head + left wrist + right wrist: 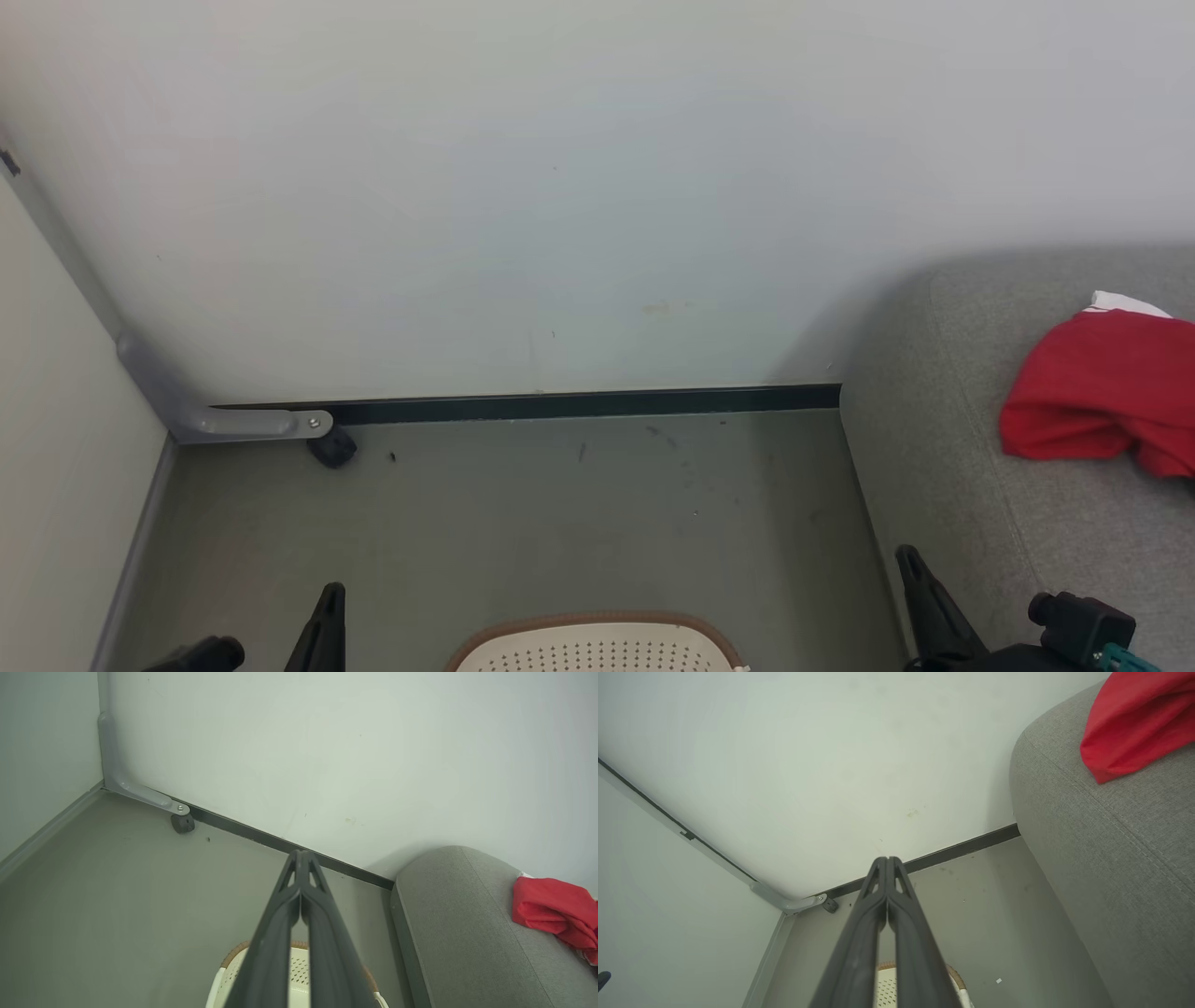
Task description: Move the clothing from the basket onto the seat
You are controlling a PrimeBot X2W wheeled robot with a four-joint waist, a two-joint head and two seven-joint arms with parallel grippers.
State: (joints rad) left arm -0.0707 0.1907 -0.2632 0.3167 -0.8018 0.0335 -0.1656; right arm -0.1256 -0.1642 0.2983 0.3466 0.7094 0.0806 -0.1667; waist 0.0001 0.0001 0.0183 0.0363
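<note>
The red clothing with a bit of white trim lies crumpled on the grey seat at the right; it also appears as red clothing and red clothing in the wrist views. The cream basket with its brown rim peeks over the bottom edge on the floor; only part of its inside is in view. My left gripper is shut on nothing, to the left of the basket. My right gripper is shut and empty, low beside the seat's front edge.
A pale wall faces me with a dark baseboard. A grey metal bracket and a small black foot sit in the left corner. Grey floor lies between wall, basket and seat.
</note>
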